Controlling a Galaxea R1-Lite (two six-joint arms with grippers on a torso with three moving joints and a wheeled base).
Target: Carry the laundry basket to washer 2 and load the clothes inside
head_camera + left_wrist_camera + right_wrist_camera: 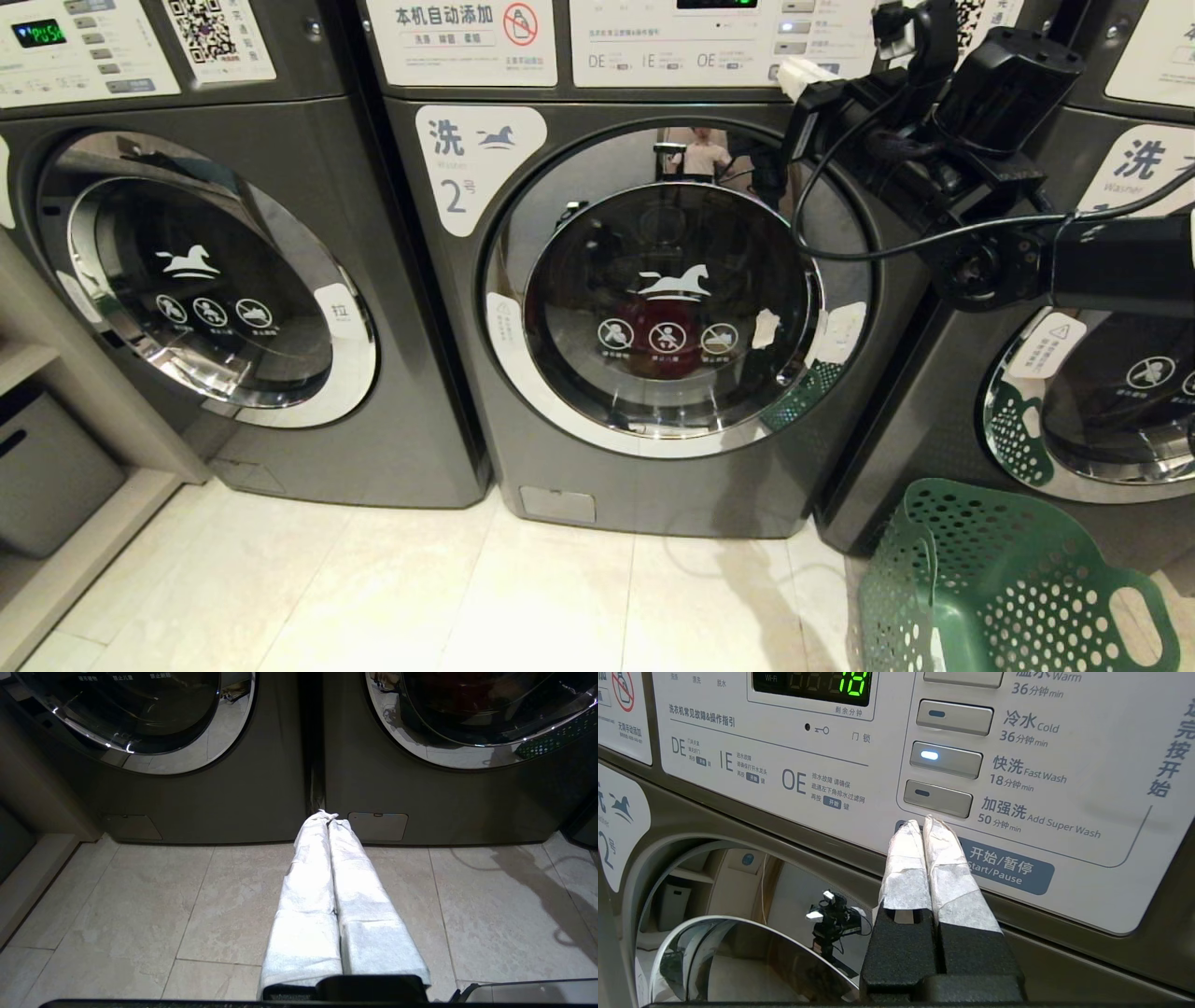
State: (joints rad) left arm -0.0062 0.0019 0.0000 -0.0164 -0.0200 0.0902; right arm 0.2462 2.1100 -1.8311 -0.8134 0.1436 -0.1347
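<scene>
My right gripper (923, 823) has its white-wrapped fingers pressed flat together with nothing between them, tips at the left end of the blue "开始/暂停 Start/Pause" button (1004, 868) on the control panel (1087, 826) of washer 2 (448, 373); I cannot tell whether they touch it. Just beyond the tips run the program keys: "加强洗 Add Super Wash 50 分钟 min", then the lit "快洗 Fast Wash 18 分钟 min" key (945, 759), then "冷水 Cold 36" and "Warm 36". The green display (852, 683) above reads 18, with "门锁" beside a key mark, and error codes DE, IE, OE to the side.

My left gripper (327, 819) hangs low over the pale floor tiles (140, 896), wrapped fingers likewise closed on nothing, pointing at the gap between two washer bases.

The laundry basket (990, 588) stands on the floor at my right, below my right arm, before the right-hand washer (934, 420); what I see of its inside holds nothing. Washer 2's round door (667, 299) is shut, bearing a white horse logo and three prohibition symbols; a dark red shape shows through the glass, too dim to name. Its label reads "洗 Washer 2号", and the panel above reads "本机自动添加". The left-hand washer (308, 187) has a "拉" tag on its door, which is shut, and a QR code (201, 33)
</scene>
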